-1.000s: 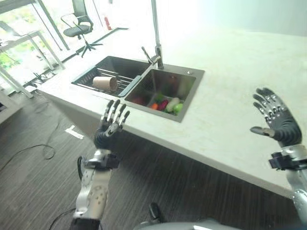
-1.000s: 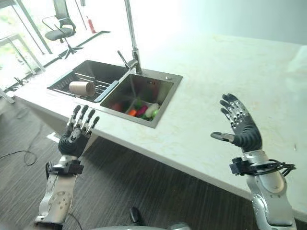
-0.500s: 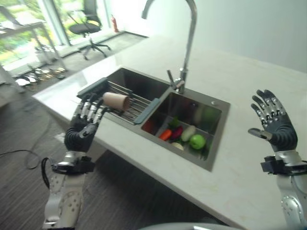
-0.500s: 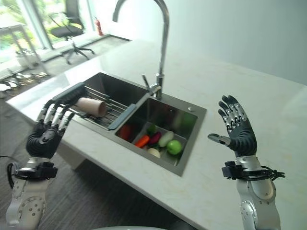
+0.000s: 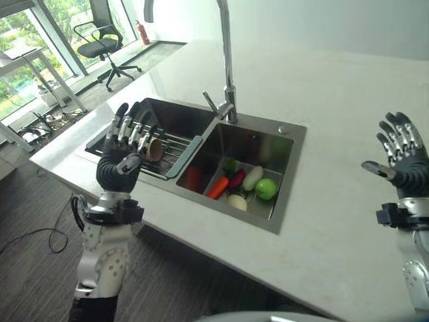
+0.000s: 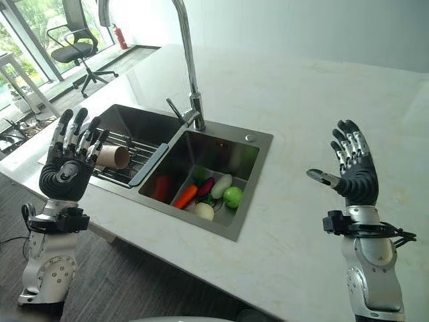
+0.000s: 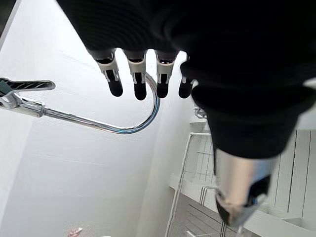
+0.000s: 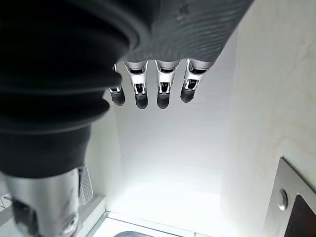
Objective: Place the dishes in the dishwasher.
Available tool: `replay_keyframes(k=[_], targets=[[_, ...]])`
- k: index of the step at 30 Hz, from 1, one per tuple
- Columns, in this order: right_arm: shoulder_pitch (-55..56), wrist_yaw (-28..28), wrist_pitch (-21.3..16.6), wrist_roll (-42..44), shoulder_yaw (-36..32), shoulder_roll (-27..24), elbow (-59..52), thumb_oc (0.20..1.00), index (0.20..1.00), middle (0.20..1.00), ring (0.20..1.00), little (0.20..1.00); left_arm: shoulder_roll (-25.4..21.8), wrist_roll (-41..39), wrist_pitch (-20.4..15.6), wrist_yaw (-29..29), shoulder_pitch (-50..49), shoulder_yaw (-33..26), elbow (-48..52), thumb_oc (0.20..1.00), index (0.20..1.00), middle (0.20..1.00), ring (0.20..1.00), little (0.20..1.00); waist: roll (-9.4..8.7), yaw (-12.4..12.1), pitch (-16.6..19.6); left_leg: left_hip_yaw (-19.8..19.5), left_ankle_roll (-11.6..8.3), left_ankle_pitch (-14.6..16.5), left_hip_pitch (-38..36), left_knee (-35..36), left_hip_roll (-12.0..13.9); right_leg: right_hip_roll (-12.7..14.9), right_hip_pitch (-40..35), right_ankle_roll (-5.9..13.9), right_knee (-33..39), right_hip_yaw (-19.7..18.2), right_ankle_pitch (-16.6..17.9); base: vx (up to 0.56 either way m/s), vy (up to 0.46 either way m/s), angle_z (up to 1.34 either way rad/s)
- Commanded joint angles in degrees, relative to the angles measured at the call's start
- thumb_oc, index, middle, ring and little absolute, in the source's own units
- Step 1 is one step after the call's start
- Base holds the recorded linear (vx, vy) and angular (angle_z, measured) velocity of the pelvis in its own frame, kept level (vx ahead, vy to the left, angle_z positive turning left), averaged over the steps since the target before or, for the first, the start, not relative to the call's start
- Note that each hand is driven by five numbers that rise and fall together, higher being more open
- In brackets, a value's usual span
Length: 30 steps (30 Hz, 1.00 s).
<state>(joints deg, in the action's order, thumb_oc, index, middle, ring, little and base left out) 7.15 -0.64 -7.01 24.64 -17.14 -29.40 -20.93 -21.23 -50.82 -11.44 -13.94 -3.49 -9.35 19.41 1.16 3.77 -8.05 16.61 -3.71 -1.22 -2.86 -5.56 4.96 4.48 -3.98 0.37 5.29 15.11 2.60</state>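
Note:
A tan cup (image 6: 112, 156) lies on its side on the wire rack (image 6: 131, 155) in the left basin of the steel sink (image 5: 295, 144). My left hand (image 5: 119, 161) is raised in front of that basin with straight fingers, holding nothing; part of the cup (image 5: 153, 149) shows past its fingers. My right hand (image 6: 354, 176) is held up over the counter to the right of the sink, fingers spread and empty. In the wrist views, both the left hand (image 7: 133, 74) and the right hand (image 8: 148, 84) have straight fingers with nothing between them.
The right basin holds a carrot (image 5: 217, 188), a green apple (image 5: 266, 188), a pale cucumber (image 5: 252, 178) and other produce. A tall curved faucet (image 5: 226, 67) stands behind the sink. The pale stone counter (image 5: 348, 221) stretches right. An office chair (image 5: 100, 40) stands far left.
The camera view has shifted. My left hand has risen to the front of the left basin, and my right hand sits further right in the picture. The cup lies where it was.

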Motion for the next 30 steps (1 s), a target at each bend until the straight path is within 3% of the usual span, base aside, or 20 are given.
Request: replay_keyframes(k=[1, 3, 5, 6, 9, 12, 14, 15, 17, 18, 19, 20, 21, 22, 24, 26, 27, 28, 30], targets=[[-3.9, 0.4, -2.9, -1.2, -1.7, -0.6, -1.3, 1.000, 1.000, 1.000, 1.000, 1.000, -2.0, -1.2, -5.1, -2.1, 0.1, -2.3, 3.4, 1.000, 1.000, 1.000, 1.000, 1.000, -1.58, 0.7, 2.6, -0.9, -2.60, 1.3, -0.7, 5.6, 3.3, -0.3, -4.4, 4.14, -0.3, -3.2, -5.9, 0.16, 0.353, -0.63], [-2.7, 0.9, -3.0, -0.8, -2.6, -1.1, -2.0, 1.000, 1.000, 1.000, 1.000, 1.000, -1.8, -2.0, -6.1, -2.2, -1.2, -2.7, 4.2, 1.000, 1.000, 1.000, 1.000, 1.000, -1.13, 1.0, 3.3, -5.1, -4.69, -3.3, -2.5, 10.6, 8.6, -0.3, -4.5, 4.10, -0.3, -6.1, -6.4, 0.26, 0.416, -0.37], [-2.4, 1.6, -2.4, -0.3, -3.9, -2.1, -2.6, 1.000, 1.000, 1.000, 1.000, 1.000, -1.4, -2.1, -7.2, -3.1, -1.9, -3.1, 4.0, 1.000, 1.000, 1.000, 1.000, 1.000, -0.75, 1.5, 3.3, -7.6, -6.00, -6.4, -1.5, 10.6, 12.4, 0.5, -4.2, 4.24, -0.3, -7.7, -6.4, 0.27, 0.497, -0.44], [-2.4, 1.7, -2.3, -0.2, -4.1, -2.3, -2.6, 1.000, 1.000, 1.000, 1.000, 1.000, -1.4, -2.0, -7.3, -3.4, -2.0, -3.2, 3.8, 1.000, 1.000, 1.000, 1.000, 1.000, -0.74, 1.6, 3.5, -7.6, -6.13, -5.7, -1.8, 10.6, 12.4, 0.9, -4.4, 4.49, -0.3, -7.7, -6.8, 0.27, 0.531, -0.60], [-2.9, 0.9, -0.8, -0.3, -6.6, -4.4, -3.4, 1.000, 1.000, 1.000, 1.000, 1.000, -2.8, -4.0, -7.4, -5.9, -2.7, -5.0, 3.9, 1.000, 1.000, 1.000, 1.000, 1.000, -0.32, 2.6, 3.2, -5.9, -6.39, -0.6, -4.2, 10.6, 12.0, 5.7, -3.5, 7.86, -0.6, -7.4, -5.1, 0.30, 0.581, -0.50], [-1.2, -1.0, -0.4, -0.7, -8.6, -3.1, -4.5, 1.000, 1.000, 1.000, 1.000, 1.000, -4.2, -6.4, -4.0, -6.7, -0.1, -5.1, 3.9, 1.000, 1.000, 1.000, 1.000, 1.000, -0.99, 3.6, 2.8, -4.1, -4.79, 1.6, -4.7, 10.6, 8.5, 9.9, -3.0, 11.53, -1.8, -6.8, -3.6, 0.27, 0.564, -0.46], [1.0, -0.4, -1.3, -0.3, -9.8, -0.9, -5.2, 1.000, 1.000, 1.000, 1.000, 1.000, -4.6, -5.4, -3.3, -7.6, 1.0, -4.6, 3.6, 1.000, 1.000, 1.000, 1.000, 1.000, -1.62, 4.2, 2.6, -4.2, -3.41, 2.7, -4.9, 10.6, 6.6, 11.6, -1.0, 11.74, -6.2, -7.4, -1.5, 0.21, 0.360, -0.01], [2.1, 0.7, -1.4, -0.5, -10.1, 0.0, -5.4, 1.000, 1.000, 1.000, 1.000, 1.000, -4.8, -4.9, -2.7, -7.5, 0.8, -4.8, 4.1, 1.000, 1.000, 1.000, 1.000, 1.000, -1.81, 4.0, 2.2, -3.7, -2.48, 3.1, -5.6, 10.6, 5.5, 13.1, 0.8, 11.72, -10.1, -5.3, 1.3, 0.14, 0.237, 0.11], [0.6, 2.9, -1.3, 0.1, -8.9, 0.5, -4.8, 1.000, 1.000, 1.000, 1.000, 1.000, -5.1, -3.7, -2.6, -5.7, 0.8, -5.5, 4.5, 1.000, 1.000, 1.000, 1.000, 1.000, -1.56, 2.4, 1.8, 0.4, -1.88, 3.8, -7.2, 10.6, 5.1, 14.6, 1.9, 12.19, -14.3, 2.1, 2.8, 0.11, 0.231, -0.72], [-0.6, 3.7, -1.6, 0.4, -7.9, 0.8, -4.1, 1.000, 1.000, 1.000, 1.000, 1.000, -5.4, -2.6, -3.1, -4.5, 1.1, -5.4, 4.3, 1.000, 1.000, 1.000, 1.000, 1.000, -1.35, 1.9, 1.6, 1.7, -1.57, 3.9, -7.7, 10.6, 5.1, 14.0, 2.2, 12.23, -15.6, 3.4, 1.8, 0.07, 0.140, -1.80], [-1.4, 3.0, -2.2, -0.3, -6.6, 1.0, -3.3, 1.000, 1.000, 1.000, 1.000, 1.000, -6.4, -2.8, -4.0, -3.5, 1.8, -4.7, 3.6, 1.000, 1.000, 1.000, 1.000, 1.000, -1.16, 2.2, 1.5, 2.9, -0.78, 4.2, -7.9, 10.6, 4.8, 9.7, 2.5, 11.72, -16.3, 3.8, -1.6, 0.06, 0.080, -1.73], [-1.6, 2.3, -2.4, -0.8, -6.1, 1.1, -3.2, 1.000, 1.000, 1.000, 1.000, 1.000, -6.8, -3.4, -4.4, -3.1, 2.2, -4.2, 3.3, 1.000, 1.000, 1.000, 1.000, 1.000, -1.29, 2.2, 1.6, 2.9, -0.53, 4.0, -7.6, 10.6, 4.4, 7.0, 2.4, 10.70, -15.1, 3.6, -2.8, 0.05, 0.042, -1.25], [-1.6, 2.3, -2.4, -0.8, -6.1, 1.1, -3.2, 1.000, 1.000, 1.000, 1.000, 1.000, -6.8, -3.4, -4.4, -3.1, 2.2, -4.2, 3.3, 1.000, 1.000, 1.000, 1.000, 1.000, -1.29, 2.2, 1.6, 2.9, -0.53, 4.0, -7.6, 10.6, 4.4, 7.0, 2.4, 10.70, -15.1, 3.6, -2.8, 0.04, -0.066, -0.71], [-3.1, 1.2, -2.4, -1.5, -4.6, 0.5, -2.5, 1.000, 1.000, 1.000, 1.000, 1.000, -7.0, -3.5, -5.1, -1.6, 3.4, -2.8, 2.9, 1.000, 1.000, 1.000, 1.000, 1.000, -1.77, 1.8, 2.3, 3.1, -0.67, 4.1, -7.2, 10.6, 3.2, 1.4, 0.2, 7.76, -9.2, 5.1, -5.2, 0.06, -0.140, -0.39], [-3.8, 0.6, -2.8, -1.7, -3.3, 0.0, -2.2, 1.000, 1.000, 1.000, 1.000, 1.000, -6.8, -2.0, -5.7, -0.4, 4.3, -1.6, 2.8, 1.000, 1.000, 1.000, 1.000, 1.000, -2.22, 1.2, 2.8, 3.5, -0.60, 4.4, -7.0, 10.6, 2.0, 1.8, -1.0, 7.21, -5.7, 6.4, -4.3, 0.08, -0.169, -0.32], [-3.5, -1.0, -2.9, -0.7, -2.9, -1.5, -2.4, 1.000, 1.000, 1.000, 1.000, 1.000, -6.1, -1.2, -5.4, 0.0, 4.1, -1.0, 3.4, 1.000, 1.000, 1.000, 1.000, 1.000, -2.46, 1.6, 2.7, 2.6, -0.73, 4.0, -7.3, 10.0, 0.9, 0.3, -2.5, 6.46, -2.0, 2.4, -4.0, 0.08, -0.211, -0.29], [-3.5, -0.9, -2.7, -0.3, -3.1, -2.0, -2.5, 1.000, 1.000, 1.000, 1.000, 1.000, -5.7, -1.2, -4.9, -0.4, 3.8, -1.3, 3.8, 1.000, 1.000, 1.000, 1.000, 1.000, -2.64, 1.2, 2.7, 3.4, -1.54, 3.2, -6.2, 7.6, 0.9, 0.3, -3.2, 5.93, -0.8, 3.2, -3.8, 0.06, -0.295, -0.06], [-3.7, -0.3, -1.5, -1.0, -4.1, -2.9, -3.1, 1.000, 1.000, 1.000, 1.000, 1.000, -4.4, -0.8, -3.7, -1.7, 3.3, -1.7, 4.2, 1.000, 1.000, 1.000, 1.000, 1.000, -3.36, 0.6, 1.6, 1.8, -4.55, -0.2, 0.8, -6.2, 2.0, 0.3, -4.4, 4.01, -0.3, 1.5, -4.5, 0.04, -0.225, -0.04], [-4.9, 0.0, -0.6, -1.9, -3.9, -3.3, -2.8, 1.000, 1.000, 1.000, 1.000, 1.000, -3.5, -0.4, -3.6, -1.8, 2.9, -1.7, 4.5, 1.000, 1.000, 1.000, 1.000, 1.000, -3.08, 0.1, 1.2, -1.5, -4.82, 0.5, 4.5, -9.6, 2.2, 0.4, -4.3, 3.52, -0.3, -0.1, -4.7, 0.03, -0.041, -0.35]])
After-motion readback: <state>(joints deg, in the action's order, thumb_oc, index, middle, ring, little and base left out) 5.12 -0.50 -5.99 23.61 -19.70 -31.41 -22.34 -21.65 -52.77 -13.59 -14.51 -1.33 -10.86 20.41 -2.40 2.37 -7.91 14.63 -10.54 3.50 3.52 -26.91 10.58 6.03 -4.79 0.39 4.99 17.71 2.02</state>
